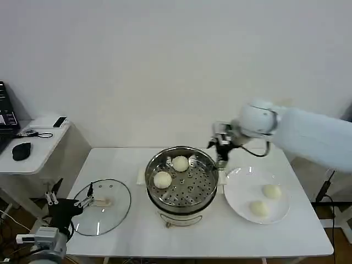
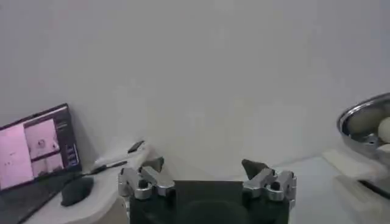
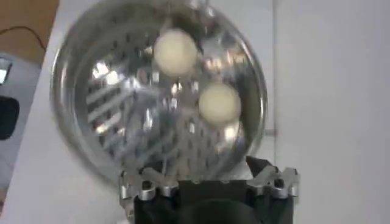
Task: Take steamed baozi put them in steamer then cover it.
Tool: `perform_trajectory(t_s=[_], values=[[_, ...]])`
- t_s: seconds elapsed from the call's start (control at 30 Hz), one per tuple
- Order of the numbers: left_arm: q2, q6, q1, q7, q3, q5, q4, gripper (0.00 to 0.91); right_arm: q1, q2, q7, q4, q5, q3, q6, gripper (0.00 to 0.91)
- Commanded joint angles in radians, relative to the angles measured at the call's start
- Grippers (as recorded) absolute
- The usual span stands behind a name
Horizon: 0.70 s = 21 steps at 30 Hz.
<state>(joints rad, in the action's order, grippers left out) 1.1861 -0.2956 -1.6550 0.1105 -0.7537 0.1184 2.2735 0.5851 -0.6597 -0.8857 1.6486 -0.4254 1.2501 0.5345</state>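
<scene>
Your right gripper (image 1: 221, 155) hangs over the steamer (image 1: 181, 181) rim at about 2 o'clock, between the pot and the white plate (image 1: 240, 195); in the right wrist view its fingers (image 3: 272, 176) are spread apart with nothing between them, though the tips are partly cut off, so treat "empty" as likely rather than certain. The steamer sits mid-desk (image 1: 220, 236), lid off. Two steamed baozi are on the perforated tray: one at 12 o'clock (image 1: 180, 163), one at 9 o'clock (image 1: 162, 179), close but apart. The other two baozi are on the plate at the steamer's 3 o'clock: one toward the back (image 1: 271, 191), one nearer the front (image 1: 258, 208), not touching. The cover (image 1: 104, 206) lies flat on the desk at the steamer's 9 o'clock, well clear of the pot, handle (image 1: 103, 202) up. Your left gripper (image 1: 69, 206) is parked high at the desk's left edge, just beside the cover's rim; the left wrist view shows its fingers (image 2: 152, 164) wide open, holding nothing. A side table (image 1: 33, 151) with a mouse (image 1: 21, 150) stands off at far left.
</scene>
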Motion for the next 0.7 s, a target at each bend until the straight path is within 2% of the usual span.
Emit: perform_trajectory(t_s=[0.03, 0.1, 0.2, 0.23, 0.27, 0.4, 0.5, 0.7], values=[[-0.011, -0.006, 0.000, 0.000, 0.029, 0.007, -0.007, 0.907, -0.149, 0.355, -0.045, 0.094, 0.238, -0.024, -0.105, 0.907], [-0.014, -0.006, -0.002, 0.000, 0.030, 0.007, -0.005, 0.907, -0.240, 0.400, -0.054, 0.105, 0.272, -0.107, -0.136, 0.907], [-0.014, -0.007, 0.000, 0.000, 0.030, 0.006, -0.013, 0.907, -0.378, 0.423, -0.057, 0.089, 0.342, -0.227, -0.189, 0.907], [-0.013, -0.007, -0.001, 0.000, 0.031, 0.006, -0.014, 0.907, -0.402, 0.423, -0.057, 0.080, 0.357, -0.236, -0.201, 0.907], [-0.011, -0.006, -0.003, 0.000, 0.033, 0.003, -0.013, 0.907, -0.514, 0.430, -0.057, 0.065, 0.393, -0.332, -0.226, 0.907], [-0.011, -0.008, -0.002, -0.001, 0.034, 0.003, -0.014, 0.907, -0.688, 0.431, -0.065, 0.048, 0.439, -0.425, -0.250, 0.907], [-0.010, -0.009, -0.001, 0.000, 0.034, 0.000, -0.017, 0.907, -0.794, 0.415, -0.069, 0.035, 0.468, -0.555, -0.258, 0.907], [-0.007, -0.012, -0.002, 0.000, 0.043, -0.014, -0.021, 0.907, -0.868, 0.353, -0.077, -0.021, 0.498, -0.601, -0.266, 0.907]])
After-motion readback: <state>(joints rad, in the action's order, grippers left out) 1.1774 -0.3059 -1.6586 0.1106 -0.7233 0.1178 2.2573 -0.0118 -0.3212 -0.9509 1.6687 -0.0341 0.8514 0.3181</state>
